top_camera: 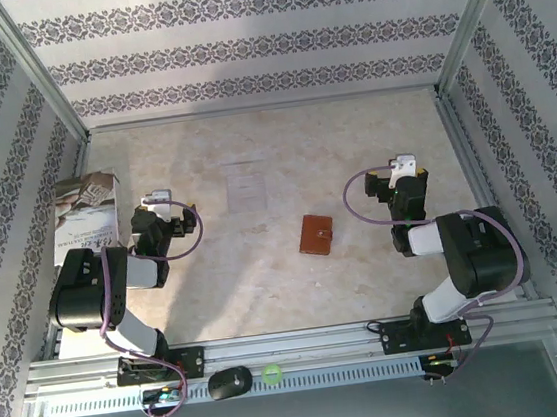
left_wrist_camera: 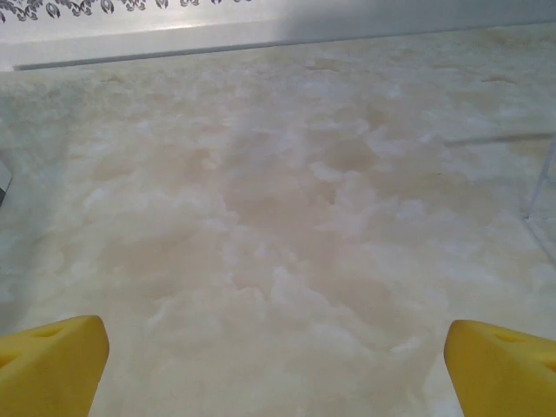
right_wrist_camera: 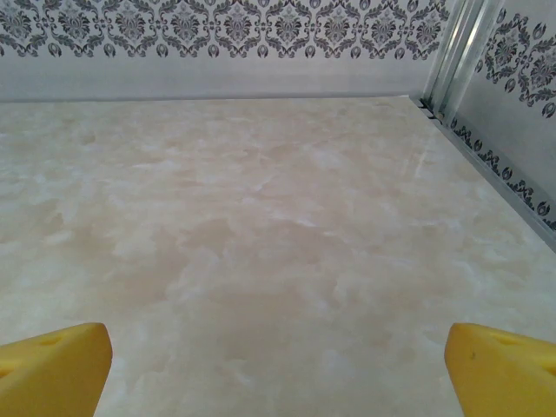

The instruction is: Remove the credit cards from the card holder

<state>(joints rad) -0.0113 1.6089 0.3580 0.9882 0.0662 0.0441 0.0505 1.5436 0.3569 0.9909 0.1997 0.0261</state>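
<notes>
Top view: a closed reddish-brown card holder [top_camera: 316, 233] lies flat on the marble table [top_camera: 267, 280]. It sits to the right of the left gripper [top_camera: 160, 200] and left of the right gripper [top_camera: 403, 169], touching neither.

Left wrist view: the left gripper's yellow fingertips [left_wrist_camera: 52, 360] are spread wide over bare marble.

Right wrist view: the right gripper's yellow fingertips [right_wrist_camera: 52, 365] are likewise spread wide over marble.

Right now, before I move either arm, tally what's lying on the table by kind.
Brown card holder: 1
Pale translucent sheet: 1
White-grey printed booklet: 1
Total: 3
</notes>
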